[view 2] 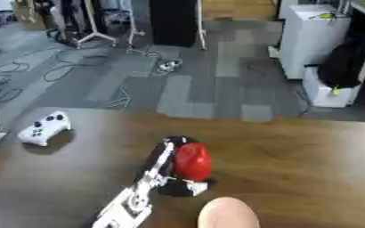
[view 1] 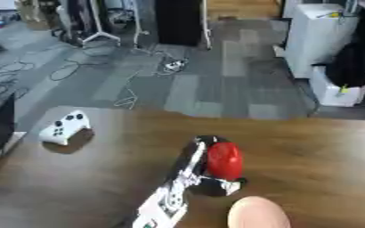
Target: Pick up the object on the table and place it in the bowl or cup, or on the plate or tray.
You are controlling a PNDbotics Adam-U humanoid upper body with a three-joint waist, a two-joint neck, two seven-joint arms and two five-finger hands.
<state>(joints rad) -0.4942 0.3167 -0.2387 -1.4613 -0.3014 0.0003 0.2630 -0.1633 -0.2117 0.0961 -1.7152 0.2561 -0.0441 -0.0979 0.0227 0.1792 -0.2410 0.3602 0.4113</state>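
- Tabletop (view 1: 310,151): brown wood grain, glare patch on the near-left part; its far edge runs across mid-view.
- Beyond it: floor (view 1: 216,75) of grey carpet tiles in mixed shades, with a strip of wood flooring at the far end.
- Loose cables (view 1: 76,67) lie on the floor far left and a white power strip left of centre; stand legs behind them.
- White cabinet (view 1: 318,40) far right, with a black bag (view 2: 338,67) against a white box beside it.
- No readable brand, label or writing anywhere.
- Task object: red object (view 1: 225,160), rounded, glossy, roughly egg-shaped, above the tabletop near its centre, slightly near side.
- Left hand (view 1: 197,162) comes in from the near edge, its mostly white arm running diagonally up to the red object.
- The hand lies along the left side of the object and touches it; the fingers look wrapped around it, the exact contact is blurred.
- The object is lifted off the tabletop; a dark shadow sits just beneath it.
- White game controller (view 1: 65,127) on the far-left part of the tabletop, well apart from the red object.
- Pale pink rounded thing (view 1: 257,213) at the near edge, just right of the arm; can't identify it.
- Right hand is out of view.
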